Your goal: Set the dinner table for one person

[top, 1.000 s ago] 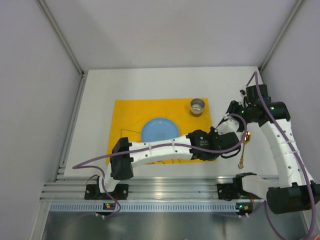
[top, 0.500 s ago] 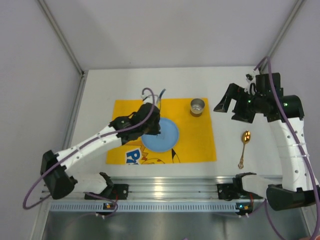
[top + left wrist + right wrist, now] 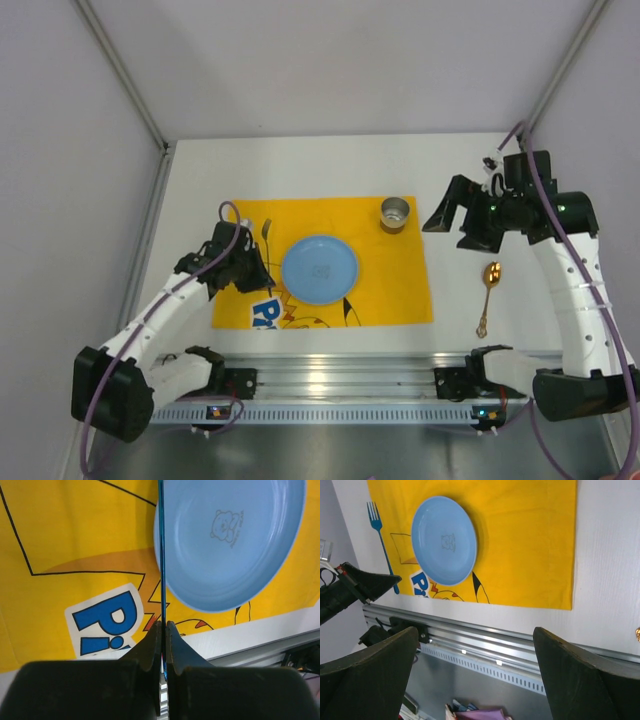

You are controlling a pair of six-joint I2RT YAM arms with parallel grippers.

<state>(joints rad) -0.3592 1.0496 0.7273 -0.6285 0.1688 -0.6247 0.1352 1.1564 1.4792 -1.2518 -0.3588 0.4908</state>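
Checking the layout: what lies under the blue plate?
The yellow cloth, which lies on the white table. The plate covers part of the cloth's cartoon print, so that part cannot be seen.

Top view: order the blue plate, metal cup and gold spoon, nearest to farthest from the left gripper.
From the left gripper, holding the fork:
1. blue plate, just right of it, on the yellow cloth.
2. metal cup, at the cloth's far right corner.
3. gold spoon, off the cloth, on the white table.
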